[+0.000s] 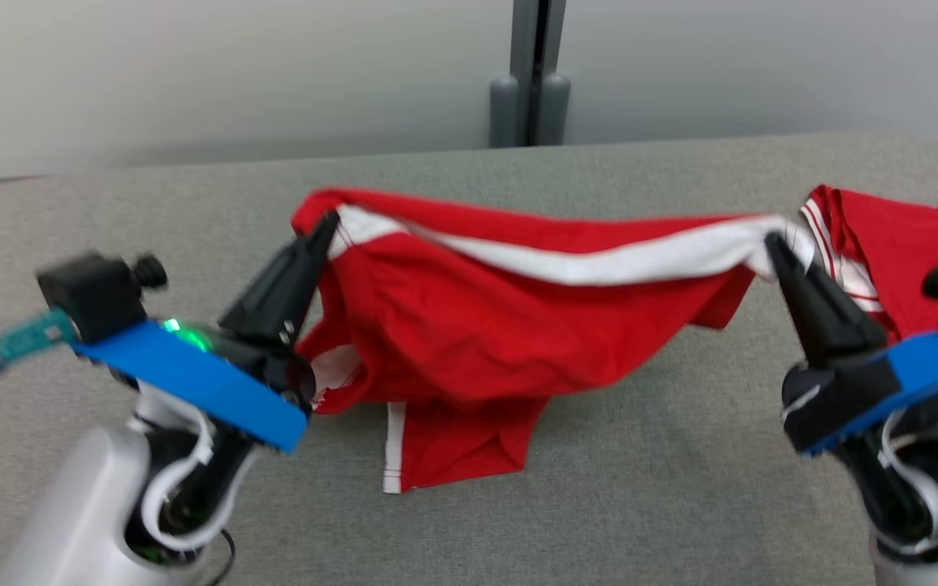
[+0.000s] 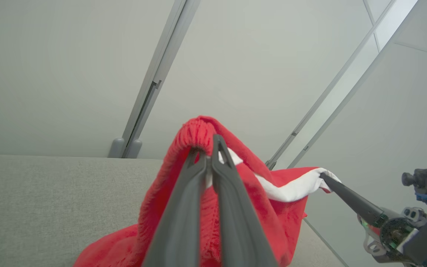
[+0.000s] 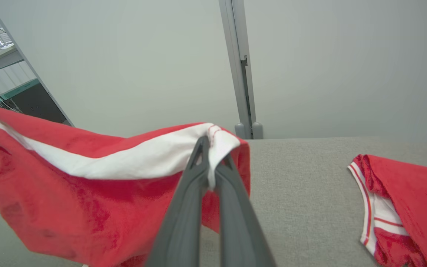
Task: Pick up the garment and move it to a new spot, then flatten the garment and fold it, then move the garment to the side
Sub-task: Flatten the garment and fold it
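The red garment (image 1: 518, 325) hangs stretched above the grey worktop (image 1: 664, 488), its long axis running left to right along its white band (image 1: 599, 262), lower folds trailing toward the robot. The left hand (image 1: 326, 221) is clamped on its left end and the right hand (image 1: 775, 242) on its right end, both equally near; a second garment (image 1: 917, 236) lies just beyond the right hand

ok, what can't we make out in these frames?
- Head view, right edge cuts off the second red garment, also partly behind the right gripper; type unclear.
- Head view, the held garment hangs bunched; own folds hide its layout.
- Head view, left gripper covers its left end.
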